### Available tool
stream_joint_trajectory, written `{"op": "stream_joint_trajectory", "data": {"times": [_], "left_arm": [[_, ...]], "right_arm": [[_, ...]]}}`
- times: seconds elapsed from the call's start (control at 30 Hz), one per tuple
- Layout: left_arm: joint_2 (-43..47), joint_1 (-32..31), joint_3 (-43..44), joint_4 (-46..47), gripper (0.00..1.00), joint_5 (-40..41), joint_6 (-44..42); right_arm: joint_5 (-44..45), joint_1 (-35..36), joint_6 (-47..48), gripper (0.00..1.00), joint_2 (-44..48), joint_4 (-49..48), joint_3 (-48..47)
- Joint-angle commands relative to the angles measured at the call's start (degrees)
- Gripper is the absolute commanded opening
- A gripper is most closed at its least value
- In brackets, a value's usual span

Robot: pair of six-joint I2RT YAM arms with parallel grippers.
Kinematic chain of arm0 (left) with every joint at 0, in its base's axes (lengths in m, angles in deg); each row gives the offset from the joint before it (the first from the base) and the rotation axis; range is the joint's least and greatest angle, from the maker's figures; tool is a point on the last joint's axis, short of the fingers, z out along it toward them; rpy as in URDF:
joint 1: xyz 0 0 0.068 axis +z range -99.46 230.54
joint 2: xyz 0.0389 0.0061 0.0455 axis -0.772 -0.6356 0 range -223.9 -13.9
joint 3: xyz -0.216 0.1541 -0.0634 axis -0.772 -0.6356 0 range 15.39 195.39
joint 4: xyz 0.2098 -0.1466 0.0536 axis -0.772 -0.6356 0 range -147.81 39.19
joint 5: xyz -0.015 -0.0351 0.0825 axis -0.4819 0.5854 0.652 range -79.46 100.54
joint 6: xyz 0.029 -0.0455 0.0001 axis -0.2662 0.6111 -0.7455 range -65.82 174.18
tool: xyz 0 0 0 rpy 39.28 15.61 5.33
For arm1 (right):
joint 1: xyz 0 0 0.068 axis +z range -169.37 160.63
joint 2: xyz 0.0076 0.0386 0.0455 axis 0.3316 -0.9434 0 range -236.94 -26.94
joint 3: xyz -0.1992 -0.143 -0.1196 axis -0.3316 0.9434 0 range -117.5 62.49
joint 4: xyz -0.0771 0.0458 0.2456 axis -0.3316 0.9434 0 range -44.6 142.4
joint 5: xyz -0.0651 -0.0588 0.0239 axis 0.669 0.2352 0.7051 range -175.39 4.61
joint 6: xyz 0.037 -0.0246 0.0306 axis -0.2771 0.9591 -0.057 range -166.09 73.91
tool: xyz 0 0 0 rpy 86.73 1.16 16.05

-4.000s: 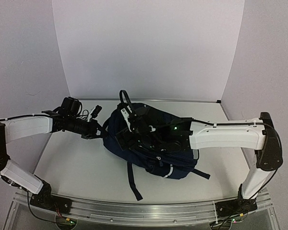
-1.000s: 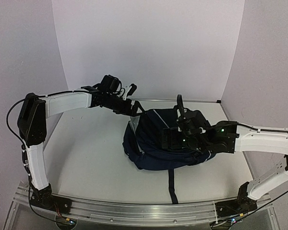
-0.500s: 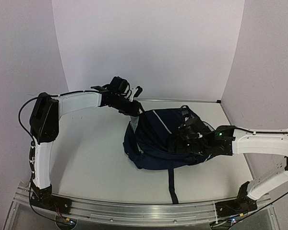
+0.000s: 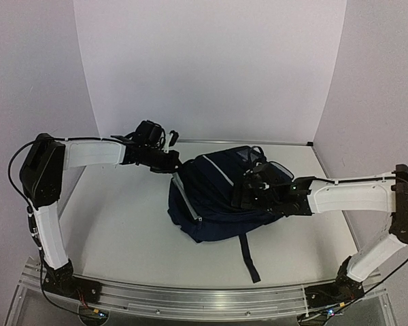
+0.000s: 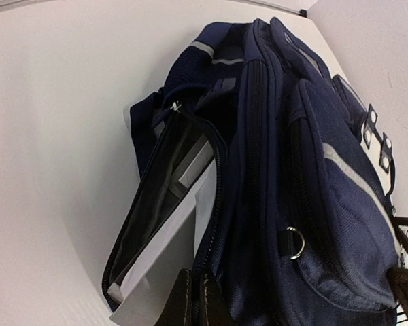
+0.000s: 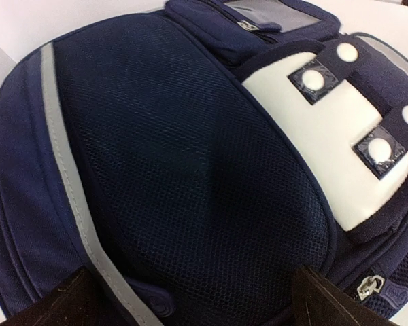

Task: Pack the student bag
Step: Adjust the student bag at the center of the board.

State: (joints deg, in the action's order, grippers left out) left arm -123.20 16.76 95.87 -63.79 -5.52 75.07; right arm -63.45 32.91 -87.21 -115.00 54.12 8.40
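The student bag (image 4: 214,207), navy with thin grey stripes, lies in the middle of the table. In the left wrist view the student bag (image 5: 313,170) shows an unzipped side compartment holding flat white books or sheets (image 5: 166,227). My left gripper (image 4: 171,163) is at the bag's far-left corner. There the left gripper (image 5: 198,302) has its fingers pressed together on the zipper edge of that opening. My right gripper (image 4: 248,191) hovers over the bag's top. In its wrist view the right gripper (image 6: 194,305) stands wide open above the mesh front of the student bag (image 6: 190,156).
A loose dark strap (image 4: 248,261) trails from the bag toward the front rail (image 4: 190,299). White walls close in the table (image 4: 115,224) at the back and on both sides. The left arm's elbow (image 4: 41,166) rises at the left edge.
My left gripper has gone from open to shut and drawn left, and the bag's left side has shifted left with it. My right gripper slid left across the bag, still open.
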Motion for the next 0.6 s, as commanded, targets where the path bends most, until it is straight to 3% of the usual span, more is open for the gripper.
{"op": "stream_joint_trajectory", "data": {"times": [0.0,0.27,0.57], "left_arm": [[8.4,2.8,-10.0,-3.0,0.0,4.9,7.3],[17.4,-2.5,-24.4,11.1,0.0,-5.8,19.8],[8.8,-15.2,-16.1,23.9,0.0,-10.4,23.0]], "right_arm": [[1.6,-7.7,3.7,0.94,-8.0,1.6,-0.6],[2.9,-12.8,12.4,0.93,-12.8,-0.4,-9.5],[0.7,-15.1,21.2,0.97,-2.6,2.0,-9.8]]}}
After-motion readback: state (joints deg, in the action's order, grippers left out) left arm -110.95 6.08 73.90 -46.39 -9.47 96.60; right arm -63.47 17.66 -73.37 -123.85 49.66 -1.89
